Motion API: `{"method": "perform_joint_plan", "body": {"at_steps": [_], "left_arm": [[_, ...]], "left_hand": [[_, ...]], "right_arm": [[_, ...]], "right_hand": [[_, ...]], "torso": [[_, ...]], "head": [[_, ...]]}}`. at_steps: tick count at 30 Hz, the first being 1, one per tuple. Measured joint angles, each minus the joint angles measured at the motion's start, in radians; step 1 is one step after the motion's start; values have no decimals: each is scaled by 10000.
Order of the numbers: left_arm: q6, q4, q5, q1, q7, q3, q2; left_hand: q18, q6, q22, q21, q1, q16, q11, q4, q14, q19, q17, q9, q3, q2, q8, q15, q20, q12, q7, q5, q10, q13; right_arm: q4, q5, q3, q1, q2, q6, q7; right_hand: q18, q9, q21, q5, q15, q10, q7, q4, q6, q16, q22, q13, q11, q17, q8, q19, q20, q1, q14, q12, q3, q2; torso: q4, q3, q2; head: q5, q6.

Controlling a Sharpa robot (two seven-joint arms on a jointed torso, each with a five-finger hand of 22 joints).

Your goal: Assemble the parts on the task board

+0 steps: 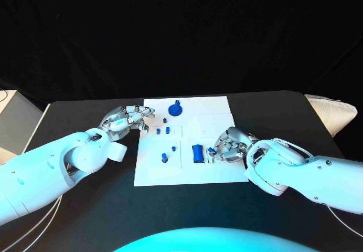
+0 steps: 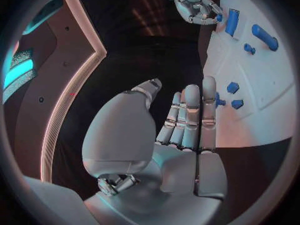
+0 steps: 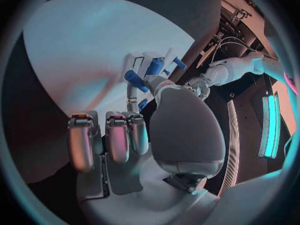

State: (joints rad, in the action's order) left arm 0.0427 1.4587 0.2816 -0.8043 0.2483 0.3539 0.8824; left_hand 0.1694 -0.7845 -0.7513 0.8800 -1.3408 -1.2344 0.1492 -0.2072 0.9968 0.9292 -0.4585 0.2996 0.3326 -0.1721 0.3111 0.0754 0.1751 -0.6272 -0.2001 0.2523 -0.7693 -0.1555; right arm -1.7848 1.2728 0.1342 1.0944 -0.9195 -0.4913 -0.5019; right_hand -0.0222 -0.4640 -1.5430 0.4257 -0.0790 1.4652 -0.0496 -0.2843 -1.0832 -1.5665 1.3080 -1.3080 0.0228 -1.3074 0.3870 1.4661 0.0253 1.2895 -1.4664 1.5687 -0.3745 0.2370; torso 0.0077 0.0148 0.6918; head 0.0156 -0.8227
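The white task board [image 1: 198, 123] lies mid-table. On it are a round blue part [image 1: 175, 109] at the far edge, several small blue pegs [image 1: 164, 156] and a long blue block [image 1: 197, 152]. My left hand [image 1: 128, 118] hovers at the board's left edge, fingers straight and holding nothing; in the left wrist view a blue peg [image 2: 220, 102] stands just beside the left hand [image 2: 169, 135]. My right hand [image 1: 231, 143] is at the board's right side next to the block. In the right wrist view the right hand [image 3: 175, 130] pinches a small blue part [image 3: 134, 78] between thumb and a finger, the other fingers curled.
Black table [image 1: 91, 210] surrounds the board on all sides. A white box [image 1: 11, 113] stands at the far left edge and a pale padded object [image 1: 333, 113] at the far right. The board's far right part is bare.
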Motion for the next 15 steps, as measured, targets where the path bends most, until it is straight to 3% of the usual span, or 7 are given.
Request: {"method": "perform_joint_plan", "body": {"at_steps": [15], "left_arm": [[0, 18, -17, 0, -46, 0, 18]], "left_hand": [[1, 0, 0, 0, 24, 0, 28, 0, 0, 0, 0, 1, 1, 24, 0, 0, 0, 0, 0, 0, 27, 1]], "right_arm": [[322, 285, 13, -26, 344, 496, -265]], "right_hand": [[-1, -68, 0, -432, 0, 0, 56, 0, -57, 0, -2, 2, 0, 0, 2, 0, 1, -305, 0, 0, 0, -36]], "torso": [[3, -2, 5]], "head": [[-10, -46]]}}
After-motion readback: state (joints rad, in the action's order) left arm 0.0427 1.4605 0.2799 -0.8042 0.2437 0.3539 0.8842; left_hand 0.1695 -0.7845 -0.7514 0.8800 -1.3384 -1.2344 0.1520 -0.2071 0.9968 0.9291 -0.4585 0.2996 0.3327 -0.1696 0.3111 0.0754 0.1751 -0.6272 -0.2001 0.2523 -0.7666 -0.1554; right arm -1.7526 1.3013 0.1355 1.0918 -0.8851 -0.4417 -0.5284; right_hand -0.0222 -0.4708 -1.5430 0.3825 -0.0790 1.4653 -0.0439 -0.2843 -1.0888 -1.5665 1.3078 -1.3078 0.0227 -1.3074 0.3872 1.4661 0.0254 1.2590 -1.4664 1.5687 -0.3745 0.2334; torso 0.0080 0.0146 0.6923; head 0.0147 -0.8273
